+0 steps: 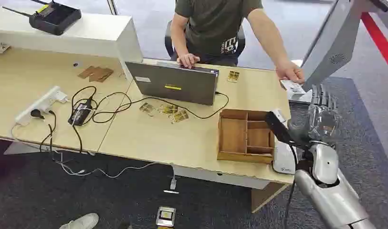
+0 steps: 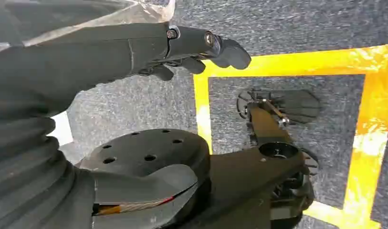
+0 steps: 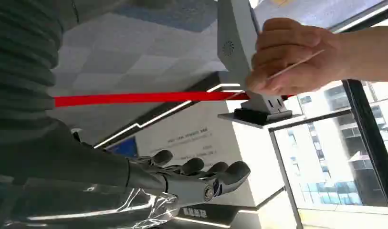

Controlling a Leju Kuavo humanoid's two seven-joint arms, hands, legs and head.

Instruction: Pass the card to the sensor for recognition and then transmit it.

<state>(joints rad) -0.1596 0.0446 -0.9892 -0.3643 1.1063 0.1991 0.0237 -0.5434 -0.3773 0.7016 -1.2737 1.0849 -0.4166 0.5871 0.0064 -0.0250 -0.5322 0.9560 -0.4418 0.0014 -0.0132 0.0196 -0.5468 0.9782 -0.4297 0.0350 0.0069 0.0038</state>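
Overhead, right robot hand (image 1: 322, 117) spread, empty, person's hand (image 1: 290, 73) holding card (image 1: 293, 87), left robot hand (image 2: 196, 50) slack

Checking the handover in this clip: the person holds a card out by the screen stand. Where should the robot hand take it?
Probably by the free end of the card, the part sticking out from the person's hand. The right robot hand sits just to the right of it with fingers spread, so moving in from that side to pinch its flat faces looks simplest.

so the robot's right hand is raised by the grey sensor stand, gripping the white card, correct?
Not quite. The right hand is raised by the grey sensor stand, but holds nothing. A person's hand grips the thin white card, per the right wrist view.
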